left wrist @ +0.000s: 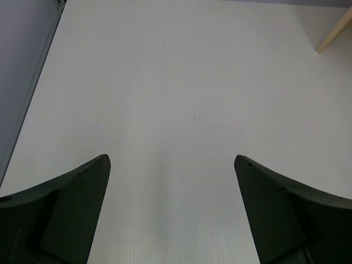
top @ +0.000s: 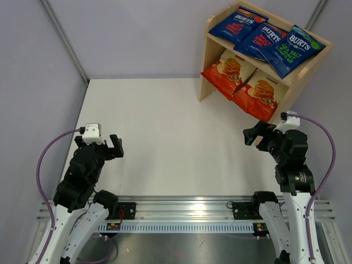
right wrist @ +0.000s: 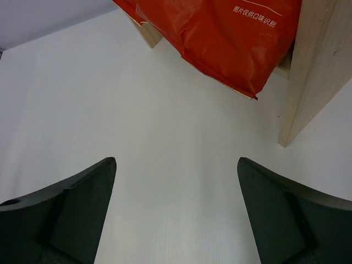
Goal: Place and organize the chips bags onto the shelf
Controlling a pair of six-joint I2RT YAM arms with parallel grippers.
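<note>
Plainly, the right gripper [right wrist: 176, 160] has its fingers spread wide with nothing between them. It hovers over bare table [top: 165, 137] just in front of the shelf [top: 205, 60], near the shelf's right side panel. In the right wrist view, the red lower end of a chips bag sticks out past the front of the shelf's lower tier, ahead of the fingertips and not touching them.

The left gripper [left wrist: 171, 159] is also spread apart and empty. It sits well away from the shelf, and only a corner of the shelf's pale wood shows at the top right of the left wrist view.

All five bags are on the shelf.
- **Upper tier:** three dark blue bags lie in a row with overlapping edges. They are the first red-lettered Burts bag [top: 237, 25] at the shelf's left end, the second red-lettered Burts bag [top: 263, 39] in the middle, and the green-lettered Burts bag [top: 291, 50] at the right end.
- **Lower tier:** the first cream-and-red chips bag [top: 228, 74] and the second cream-and-red chips bag [top: 258, 96] lie side by side, tilted down toward the shelf's front edge.
</note>
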